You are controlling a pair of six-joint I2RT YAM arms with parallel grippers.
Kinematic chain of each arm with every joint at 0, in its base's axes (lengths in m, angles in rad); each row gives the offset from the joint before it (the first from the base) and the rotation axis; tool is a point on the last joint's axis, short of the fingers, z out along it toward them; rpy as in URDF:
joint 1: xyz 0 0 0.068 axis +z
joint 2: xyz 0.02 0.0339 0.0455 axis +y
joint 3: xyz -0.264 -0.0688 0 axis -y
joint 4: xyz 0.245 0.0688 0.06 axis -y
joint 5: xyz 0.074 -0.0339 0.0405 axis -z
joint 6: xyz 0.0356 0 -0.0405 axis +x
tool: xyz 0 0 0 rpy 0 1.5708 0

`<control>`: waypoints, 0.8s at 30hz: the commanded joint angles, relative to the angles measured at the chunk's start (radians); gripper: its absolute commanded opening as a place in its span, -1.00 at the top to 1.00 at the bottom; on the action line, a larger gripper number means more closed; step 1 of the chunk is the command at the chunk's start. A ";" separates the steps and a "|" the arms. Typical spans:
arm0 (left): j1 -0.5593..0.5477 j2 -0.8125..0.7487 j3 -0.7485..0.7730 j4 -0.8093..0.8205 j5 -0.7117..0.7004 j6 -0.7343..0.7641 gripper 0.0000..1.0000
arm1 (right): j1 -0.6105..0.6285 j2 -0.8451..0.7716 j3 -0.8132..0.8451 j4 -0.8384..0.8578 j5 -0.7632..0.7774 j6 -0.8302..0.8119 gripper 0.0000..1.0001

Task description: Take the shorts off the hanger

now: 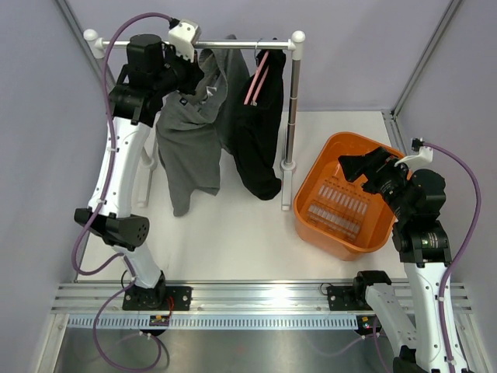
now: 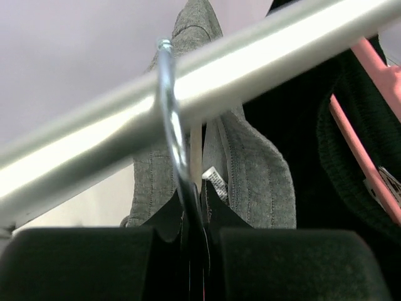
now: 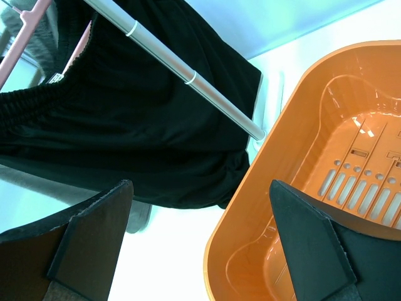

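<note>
Noted: left hand (image 1: 189, 76) is up at the rail (image 1: 233, 39), clenched on the hanger hook (image 2: 168, 113) just below where it loops over. This hold likely steadies the hanger or readies it for unhooking. The grey shorts (image 1: 186, 148) hang from it, next to black shorts (image 1: 260, 140) on a pink hanger (image 1: 255, 81). The right hand (image 1: 361, 172) hovers released over the orange basket (image 1: 307, 190), probably the drop point.

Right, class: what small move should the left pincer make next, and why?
Probably a short lift upward. The left pincer is shut on the metal hook, which sits over the rail with the grey shorts hanging below. Raising it should bring the hook clear of the rail.
</note>
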 commanded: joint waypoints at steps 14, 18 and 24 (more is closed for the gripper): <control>-0.074 -0.258 -0.139 0.008 -0.195 -0.004 1.00 | -0.005 0.017 0.033 0.046 -0.120 -0.043 -0.99; -0.127 -0.343 -0.280 0.011 -0.344 -0.024 1.00 | -0.005 0.049 0.041 0.043 -0.212 -0.061 -0.99; -0.172 -0.507 -0.427 -0.016 -0.393 -0.142 1.00 | 0.122 0.077 0.076 0.000 -0.174 -0.107 -0.93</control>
